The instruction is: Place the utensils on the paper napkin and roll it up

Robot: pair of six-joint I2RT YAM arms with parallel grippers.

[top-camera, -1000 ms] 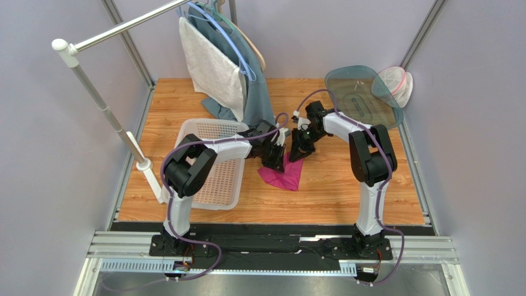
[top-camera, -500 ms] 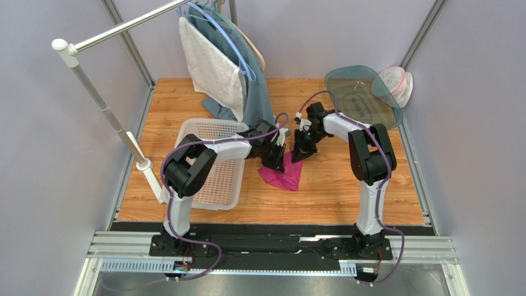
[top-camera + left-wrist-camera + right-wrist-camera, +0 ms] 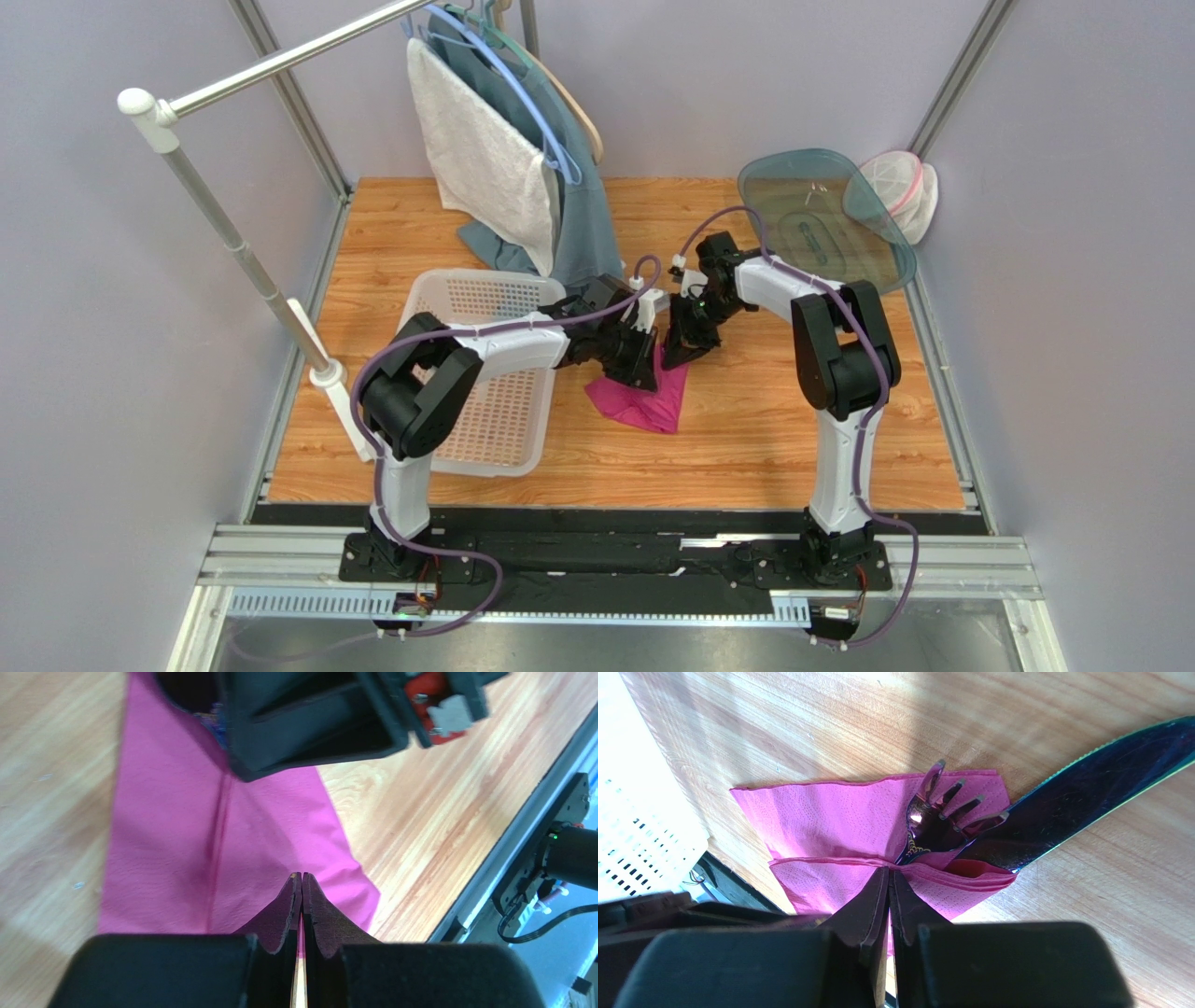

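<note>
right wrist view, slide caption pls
Closed right gripper pinches a pink napkin folded over a fork and knife

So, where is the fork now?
In the right wrist view, the fork lies on the pink napkin, left of the knife blade, just beyond the right gripper.

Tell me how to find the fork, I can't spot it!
Look at the wooden table and find the big white basket; a pink paper napkin lies right beside it. The fork rests on that napkin, its handle tucked under the fold, next to a long dark knife. Only the fork has prongs.
</note>
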